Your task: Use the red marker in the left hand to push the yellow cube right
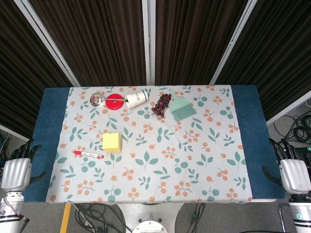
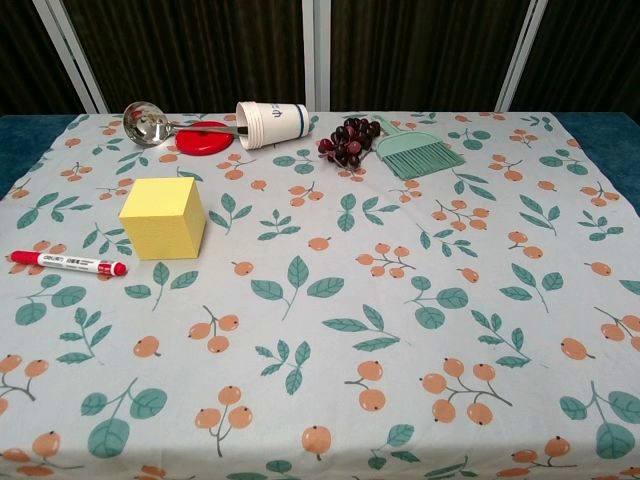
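Red marker (image 2: 68, 263) lies lower left beside yellow cube (image 2: 163, 217) — slim, rigid, probably slippery, so grip mid-barrel — left hand (image 1: 17, 170) and right hand (image 1: 293, 171) released, empty.

Marker (image 1: 88, 154): lies flat on the tablecloth (image 1: 194, 160), just left of and slightly in front of the cube, apart from it.
Cube (image 1: 112, 142): on the left half of the table, behind and right of the marker.
Ladle (image 1: 99, 99): at the back left, its handle reaching right over the lid toward the cup.
Lid (image 1: 114, 103): flat, between the ladle bowl and the cup.
Cup (image 1: 136, 98): on its side, right of the lid.
Grapes (image 1: 162, 104): right of the cup, touching the brush.
Brush (image 1: 181, 108): right of the grapes.
Left hand (image 1: 17, 170): off the table's left edge.
Right hand (image 1: 294, 172): off the right edge.
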{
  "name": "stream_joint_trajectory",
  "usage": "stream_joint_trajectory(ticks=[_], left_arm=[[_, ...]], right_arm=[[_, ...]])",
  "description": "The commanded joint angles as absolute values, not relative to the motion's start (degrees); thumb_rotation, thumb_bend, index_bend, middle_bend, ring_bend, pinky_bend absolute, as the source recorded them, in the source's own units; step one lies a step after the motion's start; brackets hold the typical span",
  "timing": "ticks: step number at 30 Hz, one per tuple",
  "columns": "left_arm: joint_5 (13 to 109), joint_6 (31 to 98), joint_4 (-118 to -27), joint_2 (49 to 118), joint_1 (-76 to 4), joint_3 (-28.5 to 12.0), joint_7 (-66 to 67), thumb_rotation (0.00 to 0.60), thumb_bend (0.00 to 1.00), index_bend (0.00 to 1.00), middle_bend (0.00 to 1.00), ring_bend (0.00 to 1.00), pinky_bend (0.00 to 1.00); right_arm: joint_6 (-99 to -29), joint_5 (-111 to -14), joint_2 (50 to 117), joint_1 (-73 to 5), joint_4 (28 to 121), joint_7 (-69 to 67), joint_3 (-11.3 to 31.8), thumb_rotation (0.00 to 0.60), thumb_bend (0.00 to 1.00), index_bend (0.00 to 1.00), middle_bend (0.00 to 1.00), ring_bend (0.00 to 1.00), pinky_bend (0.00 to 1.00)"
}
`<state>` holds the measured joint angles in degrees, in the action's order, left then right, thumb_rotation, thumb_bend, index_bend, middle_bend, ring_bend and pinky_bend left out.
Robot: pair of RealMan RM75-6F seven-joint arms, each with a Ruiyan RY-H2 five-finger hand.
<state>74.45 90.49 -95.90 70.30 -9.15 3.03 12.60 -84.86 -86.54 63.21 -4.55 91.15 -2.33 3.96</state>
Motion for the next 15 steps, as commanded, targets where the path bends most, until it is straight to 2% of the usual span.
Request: stream_joint_trajectory(ticks=[1,6,11,15], left_arm=[[75.14,90.85,-95.62,70.75,-8.63,2.26,11.85,0.6,0.06,0.27,0.19,0.15,0.21],[76.46,90.41,-95.17,70.89,-8.35,1.13,10.54,0.6,0.06,0.28,0.2,0.15,0.21],[78.57,89.61,-93.17,71.88,-9.3,-0.62,8.46,0.6,0.06,0.35,0.29,0.19,0.21],[80.28,86.13,-90.9,72.93,-11.72,-1.75,7.02,0.6,0.07,0.42,0.37,0.23,0.21]], right_arm=[[-85.16,-86.58,63.11,-4.43,91.38,-2.3,4.04,0.6,0.21,0.03,0.16,0.01,0.12],[-86.39,-86.68,62.69,-4.07,91.61,-2.15,4.41,0.6,0.21,0.03,0.16,0.01,0.12],[-87.79,-86.8,62.07,-3.78,91.99,-1.78,5.02,0.6,0.21,0.03,0.16,0.01,0.12],[-88.02,-87.17,61.59,-3.88,92.35,-1.4,5.16,0.6,0.21,0.03,0.16,0.01,0.12]])
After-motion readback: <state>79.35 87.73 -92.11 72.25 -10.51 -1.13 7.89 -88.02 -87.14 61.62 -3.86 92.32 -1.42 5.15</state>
